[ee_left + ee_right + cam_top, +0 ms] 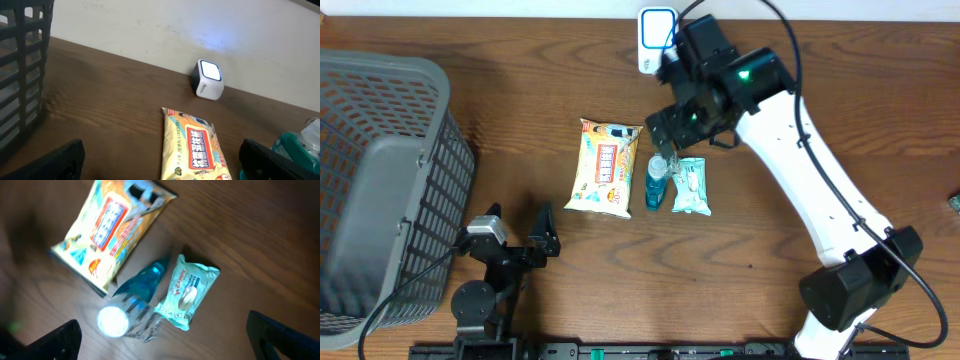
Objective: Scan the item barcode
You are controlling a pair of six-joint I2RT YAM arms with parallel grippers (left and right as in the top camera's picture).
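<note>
Three items lie mid-table: a yellow packet (607, 167) (195, 150) (110, 230), a blue bottle with a white cap (656, 183) (132, 300) and a teal wipes pack (690, 187) (187, 292). No barcode shows on any of them. The white scanner (658, 40) (207, 80) stands at the table's far edge with its window lit. My right gripper (692, 130) (167, 342) hovers open over the bottle and the wipes pack, holding nothing. At the near edge my left gripper (517, 222) (165, 165) is open and empty, facing the yellow packet.
A large grey basket (380, 180) (20, 75) fills the left side of the table. The white right arm (820, 190) stretches from the front right to the items. A pale wall (200, 25) runs behind the scanner.
</note>
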